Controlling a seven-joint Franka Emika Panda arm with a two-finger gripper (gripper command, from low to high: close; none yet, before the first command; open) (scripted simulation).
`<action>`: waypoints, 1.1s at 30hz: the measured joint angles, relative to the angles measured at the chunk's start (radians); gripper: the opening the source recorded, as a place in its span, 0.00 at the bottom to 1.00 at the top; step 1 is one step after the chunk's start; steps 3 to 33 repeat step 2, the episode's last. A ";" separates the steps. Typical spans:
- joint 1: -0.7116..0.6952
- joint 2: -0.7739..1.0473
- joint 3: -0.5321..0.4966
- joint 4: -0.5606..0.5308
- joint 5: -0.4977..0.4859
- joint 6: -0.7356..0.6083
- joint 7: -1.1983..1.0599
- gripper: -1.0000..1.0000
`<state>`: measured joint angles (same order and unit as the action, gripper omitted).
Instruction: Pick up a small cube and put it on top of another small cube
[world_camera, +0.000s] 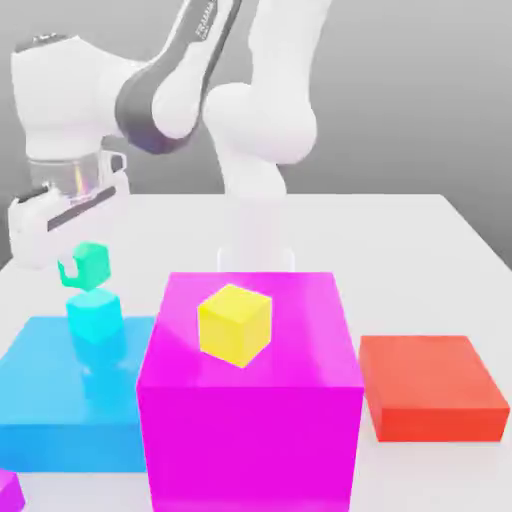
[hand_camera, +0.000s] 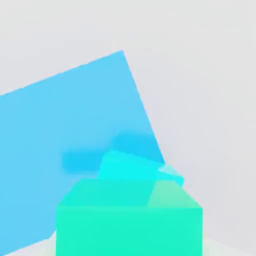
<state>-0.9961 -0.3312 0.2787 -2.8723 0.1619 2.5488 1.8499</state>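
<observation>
In the exterior view, the gripper (world_camera: 82, 262) hangs low over the table's (world_camera: 440, 240) edge at the exterior view's left, clamped on the sea-green cube (world_camera: 91, 265), which is lifted clear of every surface. Directly under it, with a thin gap between them, sits the cyan-blue cube (world_camera: 95, 315), resting near the back edge of a flat blue block (world_camera: 60, 400) that lies along the same table edge. A big magenta block (world_camera: 250, 400) stands at the middle of the table's front edge with a yellow cube (world_camera: 234, 323) on its top face. A low red block (world_camera: 430, 388) lies toward the exterior view's right, well apart from the work.

In the hand view, the sea-green cube (hand_camera: 129, 220) sits close to the camera, and the cyan-blue cube (hand_camera: 127, 167) peeks out just beyond it on the flat blue block (hand_camera: 70, 130). The 2 cubes look roughly in line but a little offset and turned against each other.

As I judge it, the pick and the carry are done. What is left is the last part: settle the alignment, lower the held cube onto the cyan-blue 1, open the fingers and draw back without nudging the stack.
</observation>
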 joint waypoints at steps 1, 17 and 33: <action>0.000 0.000 0.000 0.000 0.000 0.000 0.000 1.00; 0.000 0.000 0.000 0.000 0.000 0.000 0.000 1.00; 0.000 0.000 0.000 0.000 0.000 0.000 0.000 1.00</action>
